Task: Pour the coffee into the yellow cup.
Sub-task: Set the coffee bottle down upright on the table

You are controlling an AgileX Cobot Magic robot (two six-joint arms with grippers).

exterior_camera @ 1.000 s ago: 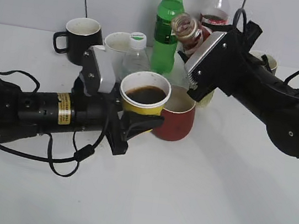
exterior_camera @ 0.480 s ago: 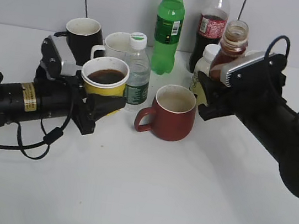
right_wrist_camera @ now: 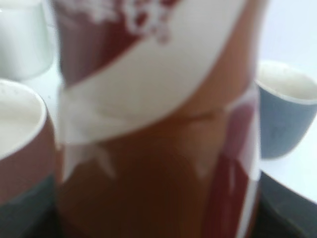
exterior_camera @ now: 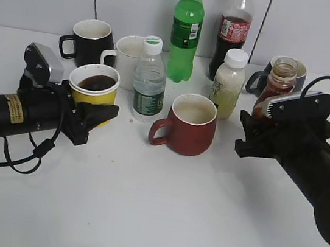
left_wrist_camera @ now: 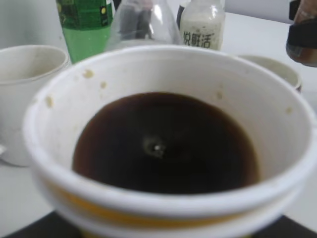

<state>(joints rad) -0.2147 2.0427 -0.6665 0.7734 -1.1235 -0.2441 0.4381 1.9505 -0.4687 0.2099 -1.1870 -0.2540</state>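
Yellow cup (exterior_camera: 94, 86), coffee-filled, clamped in my left gripper (exterior_camera: 92, 116); right gripper (exterior_camera: 256, 133) grips upright coffee bottle (exterior_camera: 277, 84).

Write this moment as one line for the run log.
left: holds yellow cup, coffee inside | right: holds coffee bottle upright, uncapped | red mug: between arms

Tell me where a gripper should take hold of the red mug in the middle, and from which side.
Probably the red mug is best gripped by its handle, which sticks out toward the left gripper. It stands upright with bare table on that side, so a level approach from the left looks open. The clear water bottle stands just behind.
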